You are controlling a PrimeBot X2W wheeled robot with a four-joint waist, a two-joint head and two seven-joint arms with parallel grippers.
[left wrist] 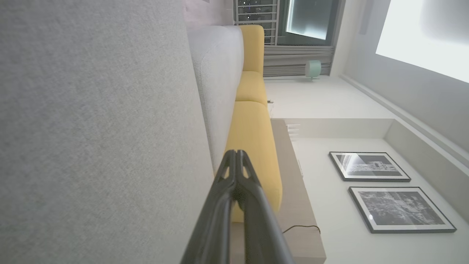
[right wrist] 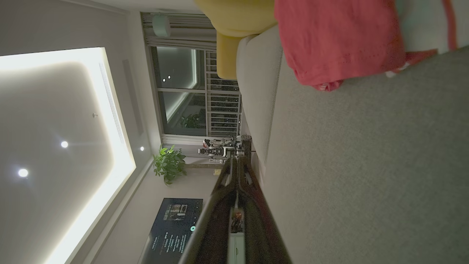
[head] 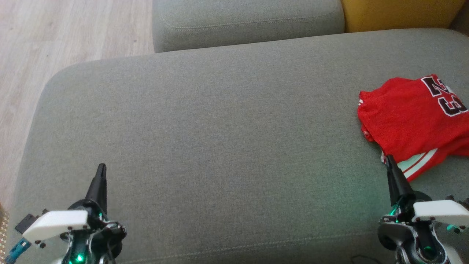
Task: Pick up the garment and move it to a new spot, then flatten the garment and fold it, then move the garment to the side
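A red jersey [head: 406, 121] with a black and white number and white stripes lies folded at the right side of the grey sofa seat [head: 205, 139]. The right wrist view has the same jersey [right wrist: 329, 40] at its top. My right gripper [head: 389, 159] is shut with nothing in it, its tip just short of the jersey's striped lower edge. At the lower left my left gripper [head: 101, 168] is also shut and holds nothing, far from the garment. Each wrist view shows its own gripper with fingers pressed together, the left gripper [left wrist: 236, 154] and the right gripper [right wrist: 238, 161].
A second grey cushion [head: 245, 22] lies behind the seat, with a yellow cushion [head: 395, 14] to its right. Wooden floor [head: 55, 33] runs along the left edge of the sofa. The broad middle of the seat is bare fabric.
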